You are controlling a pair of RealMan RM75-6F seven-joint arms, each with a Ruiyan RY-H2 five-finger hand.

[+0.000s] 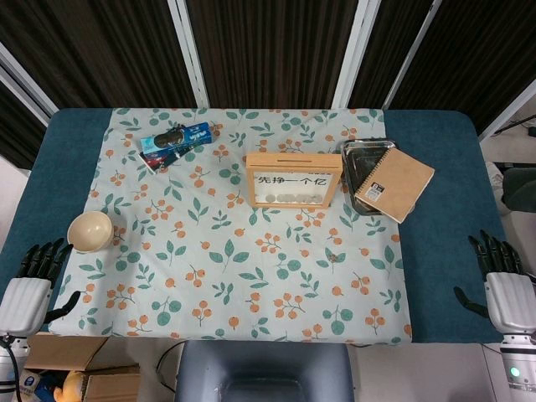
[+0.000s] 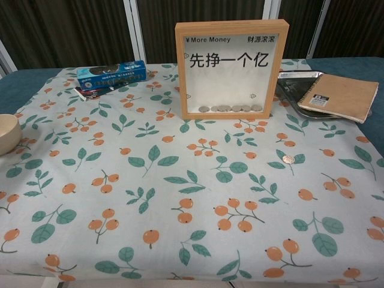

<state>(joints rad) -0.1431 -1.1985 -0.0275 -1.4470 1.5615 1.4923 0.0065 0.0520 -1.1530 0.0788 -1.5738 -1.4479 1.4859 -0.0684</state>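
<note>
Both hands show only in the head view, none in the chest view. Left hand (image 1: 33, 280) sits at lower left of the frame: white back of the hand, black fingers pointing up and slightly apart, thumb sticking out toward frame center, holding nothing. Right hand (image 1: 501, 280) sits at lower right, mirrored: white back, black fingers up and apart, thumb out toward center, holding nothing. Wrists run off the bottom edge; arms barely visible.

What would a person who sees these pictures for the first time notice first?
The wooden coin frame stands upright in the middle of the far side of the leaf-patterned cloth, with coins lying at its bottom. Right of it, a brown notebook rests partly on a metal tray. One loose coin lies on the cloth.
</note>
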